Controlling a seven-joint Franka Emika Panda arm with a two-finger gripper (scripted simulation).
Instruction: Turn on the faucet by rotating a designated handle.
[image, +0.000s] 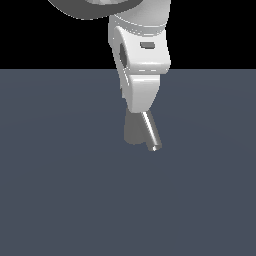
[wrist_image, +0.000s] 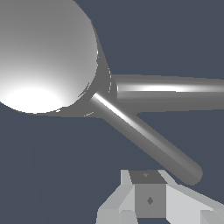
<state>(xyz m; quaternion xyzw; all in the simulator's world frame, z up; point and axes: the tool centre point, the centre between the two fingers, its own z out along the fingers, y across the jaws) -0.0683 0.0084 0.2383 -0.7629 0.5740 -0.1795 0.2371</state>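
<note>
In the middle of the exterior view, looking at the faucet (image: 132, 131): stands grey and metallic on the flat slate-blue surface (image: 50, 200), upper part hidden behind the white arm (image: 142, 65) coming down from above. Shows just one tube slanting down toward the exterior view's right from under the arm; cannot tell there which tube. Over to the wrist view now, and straight onto the round cap (wrist_image: 43, 52), big, bright, filling one corner. Running out from beneath that cap, the handle (wrist_image: 144, 135), a thin straight rod ending in a rounded tip just beside the tool (wrist_image: 148, 199). Beside the handle, spreading away from the same root, the thicker spout (wrist_image: 175, 89), cut off at the picture's edge. As for the tool, only a grey block between white flanks at the frame edge; cannot tell whether apart or together, nor whether touching the rod.
</note>
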